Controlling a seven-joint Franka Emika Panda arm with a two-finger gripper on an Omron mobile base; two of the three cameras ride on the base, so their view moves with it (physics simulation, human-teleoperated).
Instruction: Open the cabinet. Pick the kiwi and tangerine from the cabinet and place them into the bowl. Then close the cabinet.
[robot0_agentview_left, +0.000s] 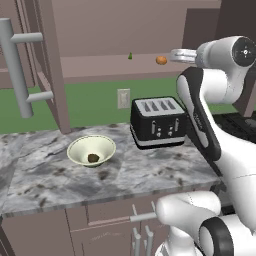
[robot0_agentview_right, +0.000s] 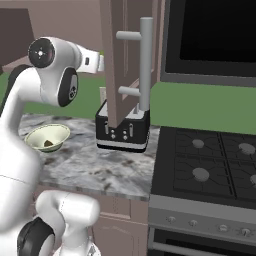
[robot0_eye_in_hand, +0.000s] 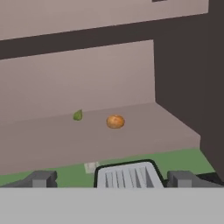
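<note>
The cabinet (robot0_agentview_left: 95, 66) stands open, its left door (robot0_agentview_left: 50, 65) and right door (robot0_agentview_right: 117, 60) swung out toward me. The orange tangerine (robot0_agentview_left: 161, 60) lies on the cabinet shelf (robot0_eye_in_hand: 131, 136), with a tiny green object (robot0_eye_in_hand: 78, 115) to its left. In the hand view the tangerine (robot0_eye_in_hand: 115, 121) sits ahead, just below centre. My gripper (robot0_agentview_left: 173, 55) hovers just right of the tangerine, at shelf height, open and holding nothing. The pale bowl (robot0_agentview_left: 80, 145) rests on the counter below, with the dark brown kiwi (robot0_agentview_left: 93, 158) inside it. The right base view also shows the bowl (robot0_agentview_right: 35, 134) and the kiwi (robot0_agentview_right: 48, 143).
A black toaster (robot0_agentview_left: 159, 121) stands on the marble counter (robot0_agentview_left: 60, 185) right of the bowl, under my arm. The right door's long bar handle (robot0_agentview_right: 145, 65) hangs over the toaster (robot0_agentview_right: 122, 131). A black stove (robot0_agentview_right: 210, 165) lies to the right.
</note>
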